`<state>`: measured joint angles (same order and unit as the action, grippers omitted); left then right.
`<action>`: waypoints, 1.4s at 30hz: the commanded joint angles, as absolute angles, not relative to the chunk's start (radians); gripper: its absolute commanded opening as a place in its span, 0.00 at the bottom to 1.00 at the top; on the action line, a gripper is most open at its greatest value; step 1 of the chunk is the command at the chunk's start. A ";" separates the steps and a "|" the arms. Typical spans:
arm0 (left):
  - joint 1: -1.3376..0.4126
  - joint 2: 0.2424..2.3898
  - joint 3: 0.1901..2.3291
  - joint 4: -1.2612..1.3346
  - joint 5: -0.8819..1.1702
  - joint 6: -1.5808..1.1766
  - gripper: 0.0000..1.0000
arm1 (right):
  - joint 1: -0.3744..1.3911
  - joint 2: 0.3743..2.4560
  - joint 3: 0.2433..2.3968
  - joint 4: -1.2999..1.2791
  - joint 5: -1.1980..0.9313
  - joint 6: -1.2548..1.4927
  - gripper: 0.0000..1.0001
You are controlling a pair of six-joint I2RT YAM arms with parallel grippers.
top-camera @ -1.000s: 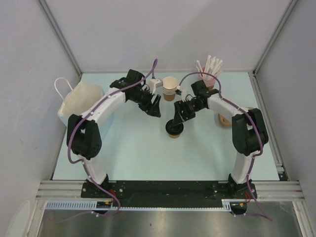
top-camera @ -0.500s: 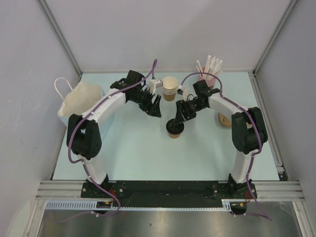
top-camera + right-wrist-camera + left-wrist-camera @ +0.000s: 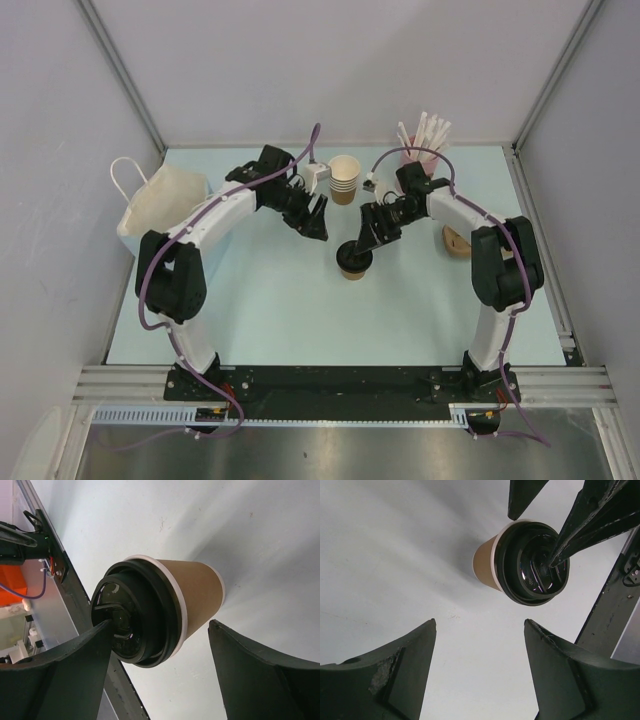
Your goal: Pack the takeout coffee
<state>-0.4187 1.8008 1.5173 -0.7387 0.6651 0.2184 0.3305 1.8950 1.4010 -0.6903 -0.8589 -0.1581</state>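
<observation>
top: small tapered kraft-paper takeout coffee stands on table beneath right gripper, unmoved since a second ago | left wrist: left gripper spread, glossy round black lid beyond fingertips | right wrist: right gripper spread, one finger over lid, the other off to its side
</observation>
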 commanded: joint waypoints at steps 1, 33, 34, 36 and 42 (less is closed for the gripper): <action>-0.428 1.750 1.508 -0.704 0.675 0.213 0.76 | 0.324 1.871 1.420 -0.707 -0.916 -0.183 0.81; -0.546 1.828 1.479 -0.680 0.621 0.213 0.76 | 0.391 1.953 1.422 -0.707 -0.640 -0.173 0.38; -0.548 1.832 1.477 -0.680 0.620 0.212 0.76 | 0.394 1.948 1.422 -0.709 -0.635 -0.175 0.38; -0.549 1.832 1.479 -0.686 0.612 0.218 0.75 | 0.399 1.944 1.422 -0.710 -0.627 -0.179 0.39; -0.551 1.819 1.494 -0.725 0.595 0.255 0.75 | 0.429 1.934 1.420 -0.707 -0.595 -0.183 0.53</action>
<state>-0.5453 1.8313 1.4845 -0.7052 0.6033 0.2203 0.3851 1.9015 1.4372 -0.6971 -0.7753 -0.1307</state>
